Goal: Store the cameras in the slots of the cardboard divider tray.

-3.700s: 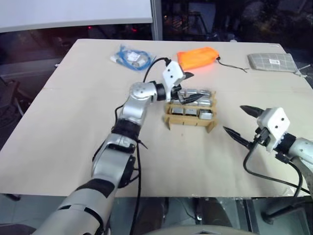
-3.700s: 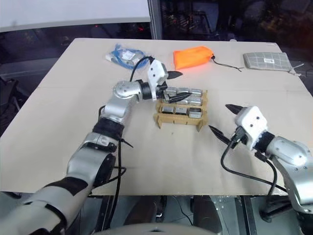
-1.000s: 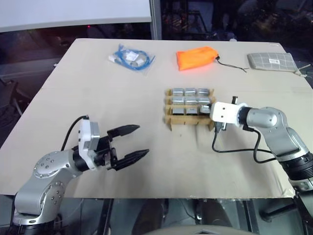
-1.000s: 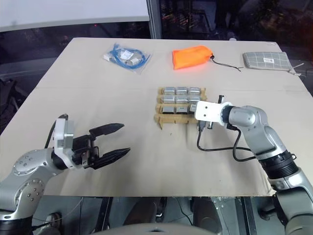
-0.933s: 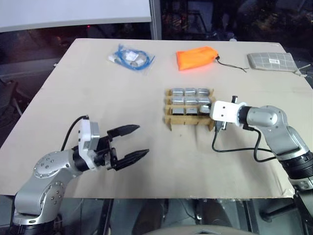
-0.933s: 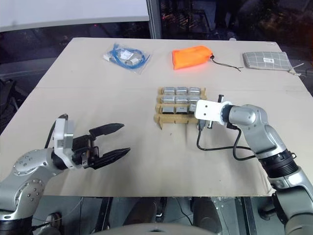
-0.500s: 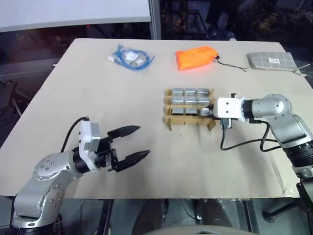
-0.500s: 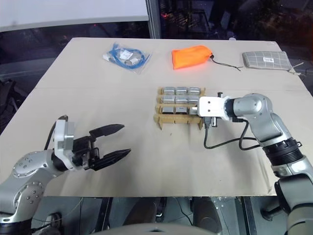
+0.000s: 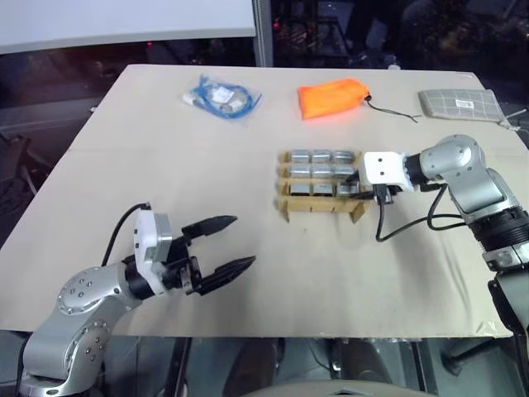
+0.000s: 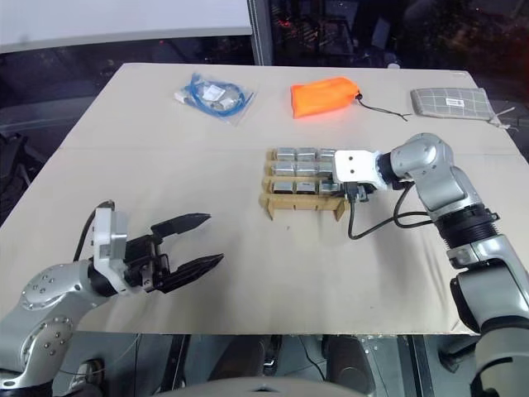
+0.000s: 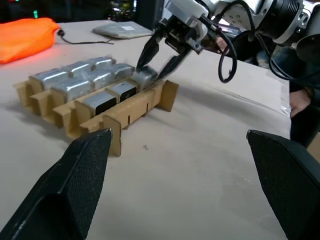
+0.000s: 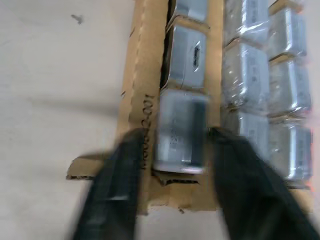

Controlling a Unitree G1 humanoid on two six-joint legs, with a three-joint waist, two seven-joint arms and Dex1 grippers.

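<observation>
- On the near left of the tan table point(image 9: 124, 149), the left gripper point(image 9: 223, 244) hovers with its two black fingers spread wide and nothing between them. It points toward the middle of the table and sits well apart from the tray, so it is the farther arm.
- Toward the far left, a bag of blue cable point(image 9: 221, 96) lies flat, clear of the work.
- At the table's middle, the cardboard divider tray point(image 9: 321, 205) stands with its notched edge facing the robot. The cameras point(image 9: 316, 172) fill its three-by-three grid as small silver-grey blocks, one per slot as far as I can tell, with a dark lens face showing on some in the near row.
- At the tray's near right corner slot, the last camera point(image 12: 180, 130) sits between the fingers of the right gripper point(image 11: 159, 54), which reaches down from the right. The right wrist view shows one finger on each side of the block, and its long axis runs along the line of that row. The fingers look parted rather than clamped, with a slim gap on each side, so I judge the camera seated and let go, though blur keeps me from being sure of contact.
- What the next move turns on: the camera lies straight between and just below those fingertips, so a clean lift away should leave it seated.
- Beyond the tray, an orange pouch point(image 9: 334, 97) and a grey patterned pouch point(image 9: 459, 102) rest near the far edge.
</observation>
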